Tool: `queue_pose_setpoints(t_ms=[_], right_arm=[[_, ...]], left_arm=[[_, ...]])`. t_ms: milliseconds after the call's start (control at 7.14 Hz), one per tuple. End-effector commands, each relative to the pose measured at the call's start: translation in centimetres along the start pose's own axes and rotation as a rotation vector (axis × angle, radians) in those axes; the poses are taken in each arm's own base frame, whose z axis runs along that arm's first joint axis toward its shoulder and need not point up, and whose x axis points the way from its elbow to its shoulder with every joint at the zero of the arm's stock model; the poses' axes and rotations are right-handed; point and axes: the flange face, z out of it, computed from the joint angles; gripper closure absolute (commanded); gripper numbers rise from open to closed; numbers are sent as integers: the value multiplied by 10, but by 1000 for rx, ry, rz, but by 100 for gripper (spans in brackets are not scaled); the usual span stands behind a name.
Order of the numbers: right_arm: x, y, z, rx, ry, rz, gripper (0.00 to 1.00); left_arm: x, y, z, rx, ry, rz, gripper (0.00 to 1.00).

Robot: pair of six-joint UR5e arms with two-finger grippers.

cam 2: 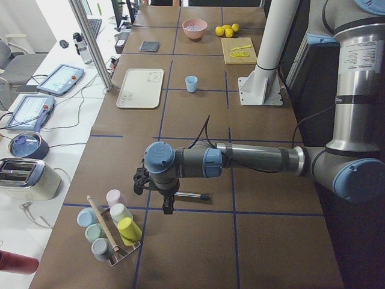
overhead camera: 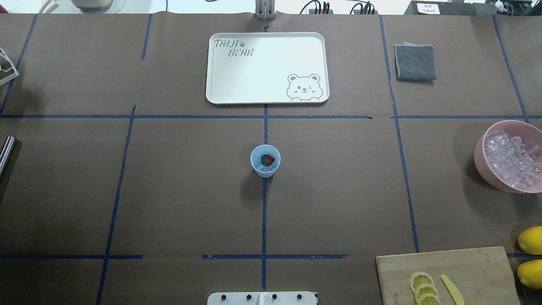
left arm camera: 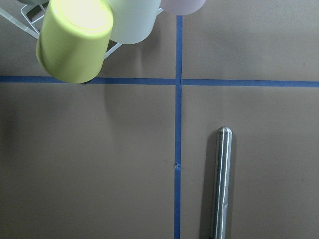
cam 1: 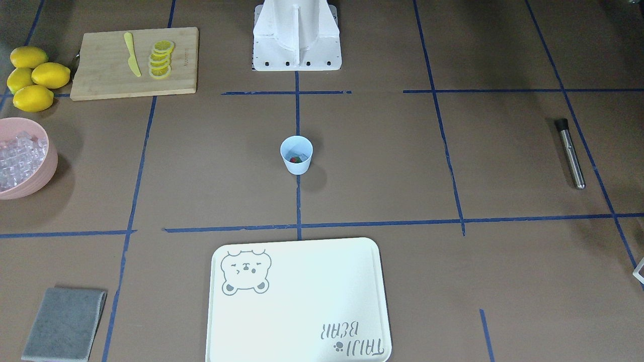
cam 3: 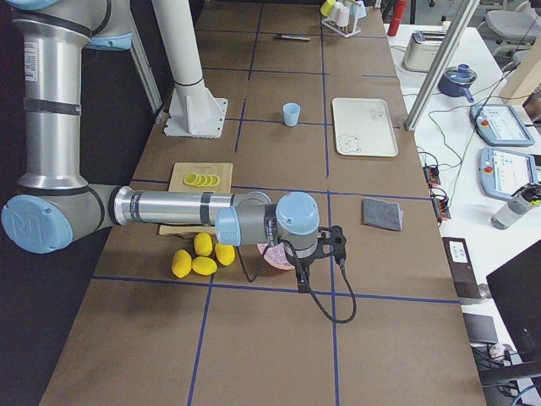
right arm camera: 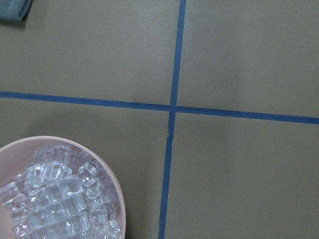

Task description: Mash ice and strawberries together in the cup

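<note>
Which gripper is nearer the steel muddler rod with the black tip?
Left. The left gripper hangs right beside the steel muddler rod; the right gripper is at the table's opposite end, by the pink bowl of ice cubes.
</note>
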Motion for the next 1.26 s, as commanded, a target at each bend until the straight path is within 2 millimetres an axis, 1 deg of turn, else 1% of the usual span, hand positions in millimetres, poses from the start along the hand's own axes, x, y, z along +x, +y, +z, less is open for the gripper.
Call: queue_pose_setpoints(t_ms=[0, 1121], right_arm=[[2, 2, 3, -22, -12, 24, 0], [3, 3, 3, -22, 1, 21, 0]], left_arm=[[0, 0, 0, 1, 0, 1, 0], [-2, 3, 2, -3, -1, 4, 0]])
